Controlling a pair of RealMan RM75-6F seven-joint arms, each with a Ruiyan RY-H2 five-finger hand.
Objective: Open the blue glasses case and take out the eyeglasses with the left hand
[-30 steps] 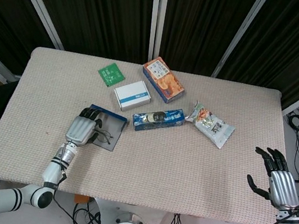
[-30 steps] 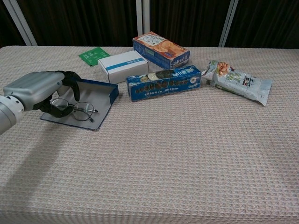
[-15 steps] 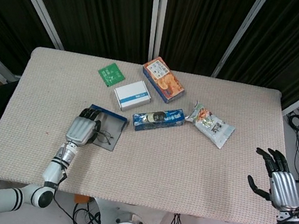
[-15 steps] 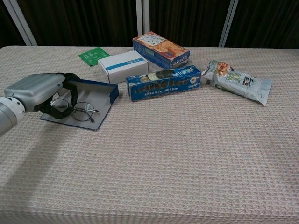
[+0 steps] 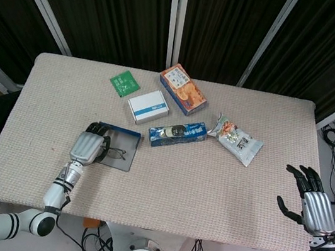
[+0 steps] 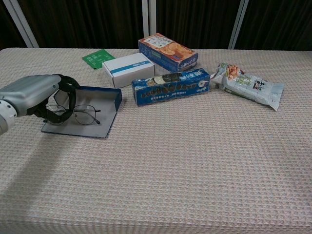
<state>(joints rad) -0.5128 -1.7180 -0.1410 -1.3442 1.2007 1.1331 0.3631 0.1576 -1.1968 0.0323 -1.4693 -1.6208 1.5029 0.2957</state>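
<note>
- A counter covered in beige waffle-weave cloth is seen from above in the head view and from the front in the chest view.
- The blue glasses case is lying open near the counter's left front, its grey inner panel flat and its blue wall raised at the back.
- The eyeglasses, thin-framed with round lenses, are resting on the grey panel inside the case.
- The left robot hand is set over the left end of the case, its dark fingers curled around the left lens; a firm grasp cannot be confirmed.
- The right robot hand is held released, fingers spread, off the counter's right front corner, well apart from everything.
- Behind the case, a white box, a green packet, an orange biscuit box, a blue biscuit box and a snack bag are laid out.
</note>
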